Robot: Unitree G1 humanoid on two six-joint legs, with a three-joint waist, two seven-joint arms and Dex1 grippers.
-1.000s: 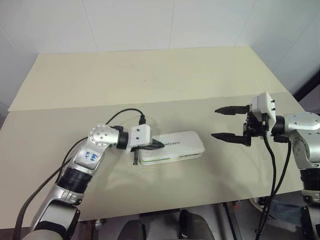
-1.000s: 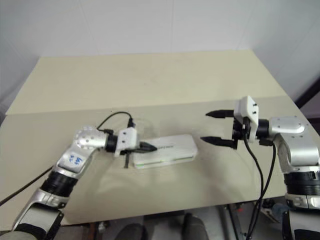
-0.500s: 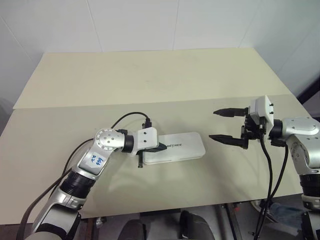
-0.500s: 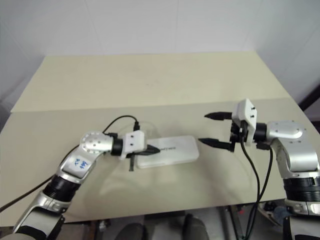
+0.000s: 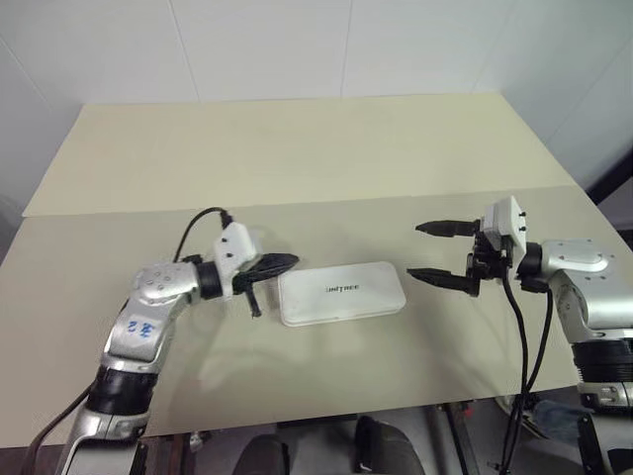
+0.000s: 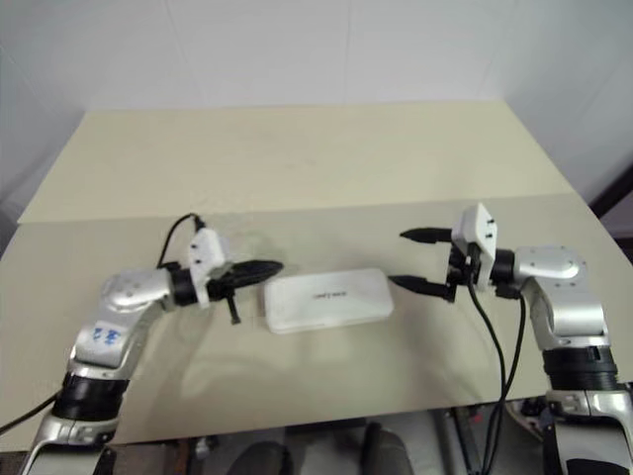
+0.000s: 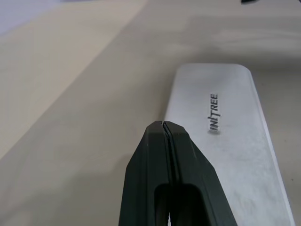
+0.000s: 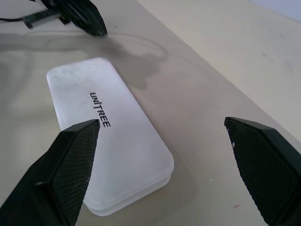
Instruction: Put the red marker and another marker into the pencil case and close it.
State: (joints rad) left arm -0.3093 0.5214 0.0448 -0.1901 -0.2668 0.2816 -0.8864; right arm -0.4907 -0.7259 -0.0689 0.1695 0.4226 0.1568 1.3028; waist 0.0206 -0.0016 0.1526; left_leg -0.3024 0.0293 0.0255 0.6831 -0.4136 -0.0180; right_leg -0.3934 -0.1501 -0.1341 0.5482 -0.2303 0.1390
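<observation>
Dark "UNITREE" lettering across lid of white pencil case [image 5: 341,293], legible in both wrist views. Blue handwritten marks on white sticker [image 5: 139,328] on left forearm, not legible.

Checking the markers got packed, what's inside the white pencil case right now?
The pencil case lies shut, lid up, on the table; its contents are hidden, so no markers can be confirmed.

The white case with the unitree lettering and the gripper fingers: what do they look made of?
White rounded pencil case: likely hard plastic, matte, slightly scuffed, seam along its edge. Right gripper black fingers: probably moulded plastic or rubber; pads show fine crosshatch texture.
</observation>
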